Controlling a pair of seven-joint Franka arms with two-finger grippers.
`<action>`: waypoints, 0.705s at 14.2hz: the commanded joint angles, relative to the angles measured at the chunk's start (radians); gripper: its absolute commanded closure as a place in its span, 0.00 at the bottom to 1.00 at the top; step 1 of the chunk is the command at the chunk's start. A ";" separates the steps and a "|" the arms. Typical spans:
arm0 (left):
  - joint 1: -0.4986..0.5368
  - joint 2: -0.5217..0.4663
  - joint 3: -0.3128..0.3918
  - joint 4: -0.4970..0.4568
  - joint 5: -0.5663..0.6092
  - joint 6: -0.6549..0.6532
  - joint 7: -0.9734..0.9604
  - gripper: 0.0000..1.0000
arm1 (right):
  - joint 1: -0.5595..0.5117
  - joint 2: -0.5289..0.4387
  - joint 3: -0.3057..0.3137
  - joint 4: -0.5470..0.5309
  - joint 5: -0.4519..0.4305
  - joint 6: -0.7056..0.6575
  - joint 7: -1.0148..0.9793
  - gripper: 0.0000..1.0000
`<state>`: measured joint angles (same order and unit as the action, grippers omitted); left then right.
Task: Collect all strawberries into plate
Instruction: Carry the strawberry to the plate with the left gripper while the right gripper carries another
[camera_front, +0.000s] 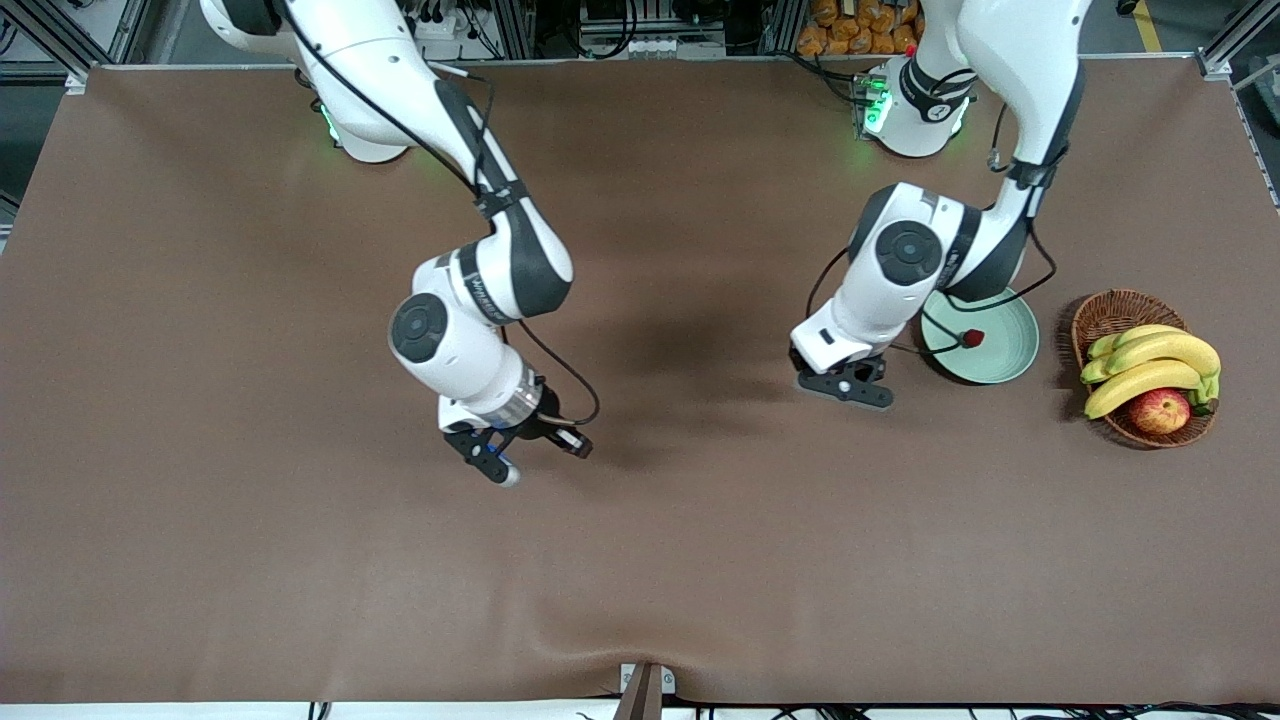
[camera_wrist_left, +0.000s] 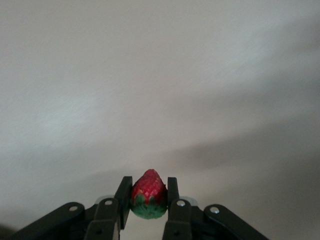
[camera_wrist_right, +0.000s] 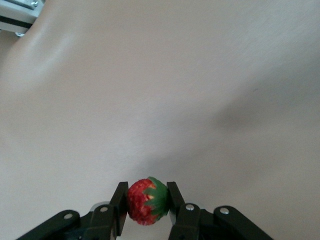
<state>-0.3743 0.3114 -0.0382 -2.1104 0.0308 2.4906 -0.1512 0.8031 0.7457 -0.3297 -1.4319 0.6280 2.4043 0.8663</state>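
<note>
A wide brown table (camera_front: 640, 560) with a smooth, faintly creased matte cover carries everything. The left gripper (camera_wrist_left: 148, 210) hangs over bare table just beside the plate (camera_front: 1005, 345), toward the right arm's end of it, its black fingers (camera_wrist_left: 123, 192) pinched on a berry (camera_wrist_left: 149, 199): a small, pointed red cone with a dimpled skin and a green leafy cap, tip up between the flat pads. The right gripper (camera_wrist_right: 147, 210) hangs over bare table toward the right arm's end, well apart from the plate, and its narrow black fingers (camera_wrist_right: 175, 197) clamp a second berry (camera_wrist_right: 145, 201), rounder in outline, seeded red flesh with jagged green leaves turned to one side. The plate is a round, shallow, pale mint-green dish with a smooth glossy face and a raised rim; the left arm's white elbow covers part of it. A third berry (camera_front: 972, 338), a tiny dark-red dot, lies in the plate near its middle. Beside the plate, toward the left arm's end of the table, sits a basket (camera_front: 1110, 310) of woven brown wicker, round and bowl-shaped. It holds curved yellow bananas (camera_front: 1150, 365) with greenish ends and a round red-yellow apple (camera_front: 1160, 410) nearer the front camera than the bananas. Both arms are glossy white shells with black joints and thin black cables looping along them.
</note>
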 joint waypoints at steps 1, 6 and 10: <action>0.095 -0.093 -0.012 -0.108 0.029 -0.002 0.099 0.96 | 0.047 0.138 -0.012 0.152 0.013 0.056 0.140 0.98; 0.253 -0.112 -0.015 -0.169 0.028 -0.010 0.254 0.94 | 0.119 0.237 -0.011 0.186 0.013 0.214 0.255 0.95; 0.287 -0.081 -0.011 -0.206 0.028 -0.010 0.265 0.92 | 0.131 0.323 -0.011 0.270 0.013 0.262 0.336 0.85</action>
<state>-0.1079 0.2325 -0.0403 -2.2949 0.0317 2.4876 0.1191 0.9332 1.0033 -0.3289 -1.2508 0.6280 2.6485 1.1525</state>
